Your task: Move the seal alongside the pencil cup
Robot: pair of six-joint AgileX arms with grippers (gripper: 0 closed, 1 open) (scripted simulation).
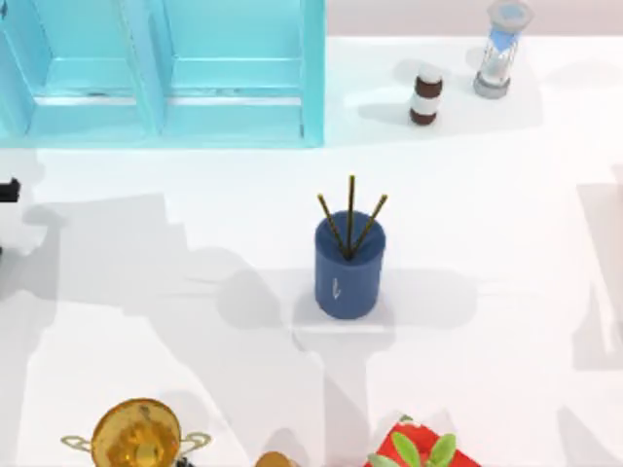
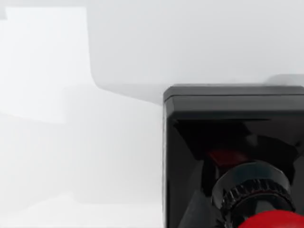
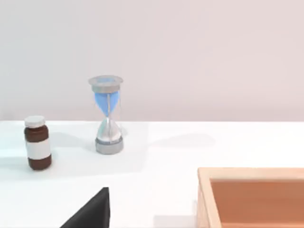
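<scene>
The table (image 1: 506,243) is a smooth, matt white surface, and the pencil cup (image 1: 348,268) on it looks like matt dark blue plastic holding thin brown-gold pencils (image 1: 350,224) with a wooden look. The seal (image 2: 232,156) has a glossy black block base that mirrors its shiny red knob (image 2: 273,221), with a ribbed black collar between them. The trophy (image 1: 136,435) gleams like polished gold metal, the hourglass (image 3: 107,115) pairs clear glass with dull grey metal caps, the bottle (image 3: 37,143) is glossy brown with a matt white label, the cabinet (image 1: 161,68) is glossy turquoise, and the box (image 3: 251,197) looks like pale, smooth wood.
</scene>
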